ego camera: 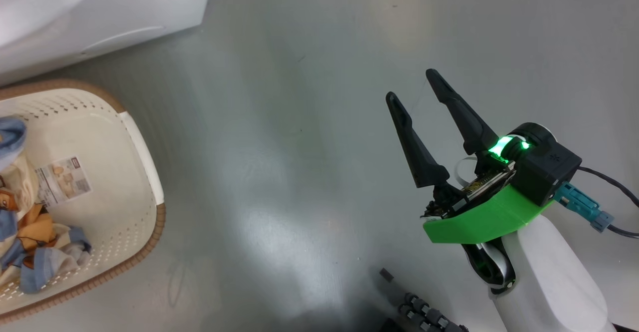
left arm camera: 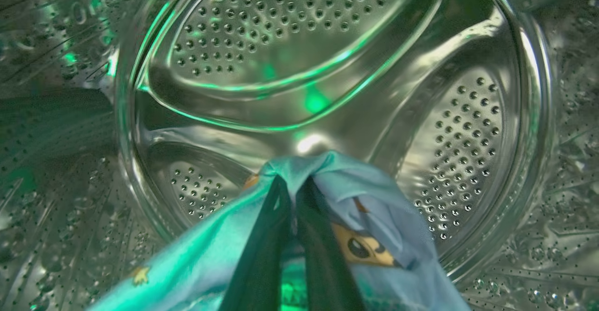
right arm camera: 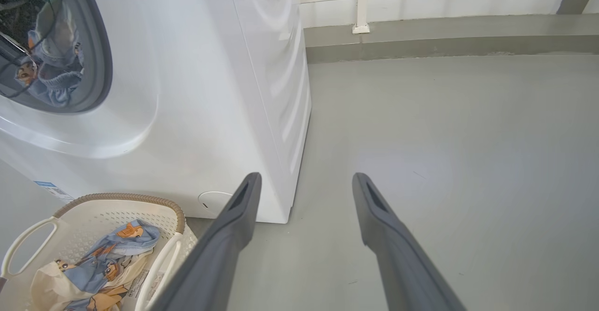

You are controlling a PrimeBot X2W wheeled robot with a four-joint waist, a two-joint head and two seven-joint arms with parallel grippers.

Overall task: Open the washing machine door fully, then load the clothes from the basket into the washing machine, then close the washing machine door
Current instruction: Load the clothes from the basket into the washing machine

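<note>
Inside the perforated steel drum (left arm camera: 281, 44) of the washing machine (right arm camera: 210, 91), my left gripper (left arm camera: 293, 184) is shut on a light blue bear-print garment (left arm camera: 374, 227) that drapes over its fingers. In the right wrist view that blue fabric (right arm camera: 54, 54) hangs in the opening behind the grey gasket (right arm camera: 102, 44). The door is out of view. The cream basket (ego camera: 159, 222) (right arm camera: 121, 198) stands on the floor before the machine (ego camera: 100, 12), holding more blue bear cloth and a cream piece (ego camera: 30, 242) (right arm camera: 112, 259). My right gripper (ego camera: 412, 86) (right arm camera: 306, 177) is open and empty over bare floor, right of the basket.
Grey floor (ego camera: 299, 147) stretches between the basket and my right arm. A wall with a white rail (right arm camera: 360, 2) runs behind the machine. My dark base (ego camera: 424, 317) shows at the bottom. A round cap (right arm camera: 213, 201) sits at the machine's lower corner.
</note>
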